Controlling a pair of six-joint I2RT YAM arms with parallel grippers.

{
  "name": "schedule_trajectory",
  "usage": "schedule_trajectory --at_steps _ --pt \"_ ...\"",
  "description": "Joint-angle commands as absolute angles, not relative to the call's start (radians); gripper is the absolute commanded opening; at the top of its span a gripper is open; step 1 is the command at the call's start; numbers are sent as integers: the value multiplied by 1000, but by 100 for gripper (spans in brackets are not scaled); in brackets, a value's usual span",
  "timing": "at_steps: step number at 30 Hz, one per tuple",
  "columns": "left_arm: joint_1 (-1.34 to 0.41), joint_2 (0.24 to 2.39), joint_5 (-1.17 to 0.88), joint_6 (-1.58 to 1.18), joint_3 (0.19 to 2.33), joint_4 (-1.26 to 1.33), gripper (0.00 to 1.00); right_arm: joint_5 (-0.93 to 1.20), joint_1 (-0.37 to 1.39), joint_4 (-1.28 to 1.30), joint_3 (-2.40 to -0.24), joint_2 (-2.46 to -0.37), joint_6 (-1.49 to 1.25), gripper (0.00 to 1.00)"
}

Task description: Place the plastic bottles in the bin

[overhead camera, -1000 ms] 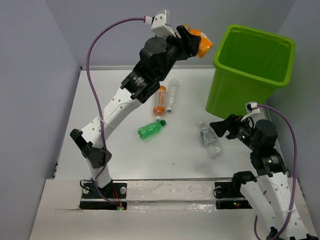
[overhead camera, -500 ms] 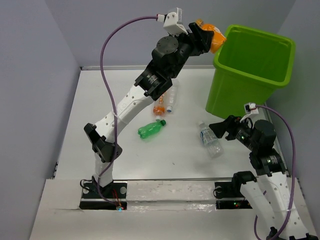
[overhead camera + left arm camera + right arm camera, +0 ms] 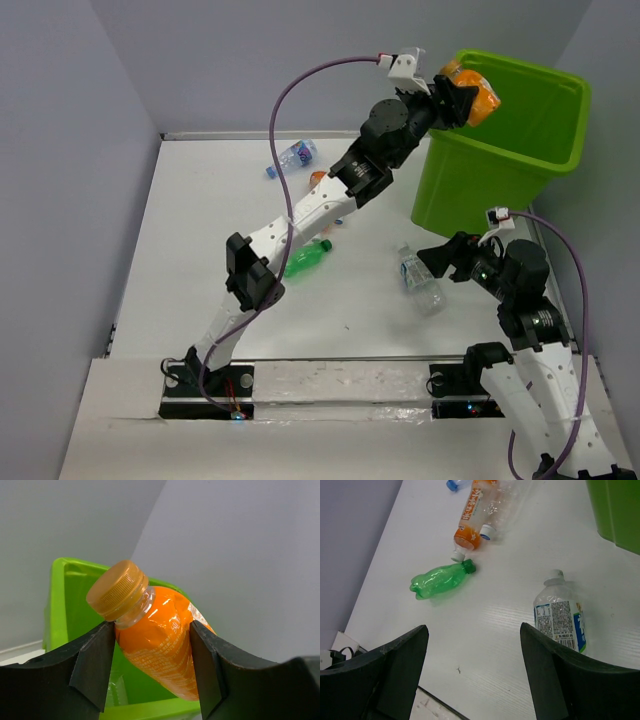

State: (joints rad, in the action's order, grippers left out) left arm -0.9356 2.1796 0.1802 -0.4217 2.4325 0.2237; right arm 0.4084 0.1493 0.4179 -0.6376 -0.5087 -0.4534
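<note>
Now the left arm is stretching much farther to the right than 1 second ago. Back then the left claw [image 3: 458, 100] was holding the orange bottle [image 3: 160, 645] high and to the left of the bin [image 3: 520, 175]. At this moment it is carrying that bottle across the bin's near-left rim, so the bottle is hanging tilted over the open mouth, cap uppermost in the wrist view. The left claw is clamping it just below the neck, 1 finger on each side, and nothing is being let go yet. With the arm swinging away, a blue-capped bottle [image 3: 292, 157] is now showing at the far left of the desk [image 3: 200, 250]. The right claw [image 3: 475, 672] is staying where it was, jaws apart and empty, hovering just beside the labelled clear bottle [image 3: 559, 617]. Also lying on the desk are the green bottle [image 3: 440, 580], a second orange bottle [image 3: 470, 517] and a clear bottle [image 3: 505, 502] touching it. Judging from this, transport is nearly finishing and release is coming next. The bottle is sitting close to the rim, so a little more reach may be making the drop safer. At least 5 bottles are waiting.
</note>
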Motion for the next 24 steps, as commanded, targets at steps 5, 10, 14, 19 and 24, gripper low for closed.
schedule_trajectory --at_steps 5,10,14,19,24 --pt "-962 2275 149 -319 2557 466 21 436 150 402 -621 -511 -456 79" --pt "-960 2319 169 -290 2582 497 36 425 150 417 -617 -505 -456 80" --pt "-959 2348 179 -261 2594 508 63 420 150 420 -614 -514 -457 83" --pt "-943 2352 144 -252 2595 525 93 405 150 437 -623 -543 -453 87" --pt "-940 2315 97 -210 2594 534 99 357 160 448 -629 -569 -454 91"
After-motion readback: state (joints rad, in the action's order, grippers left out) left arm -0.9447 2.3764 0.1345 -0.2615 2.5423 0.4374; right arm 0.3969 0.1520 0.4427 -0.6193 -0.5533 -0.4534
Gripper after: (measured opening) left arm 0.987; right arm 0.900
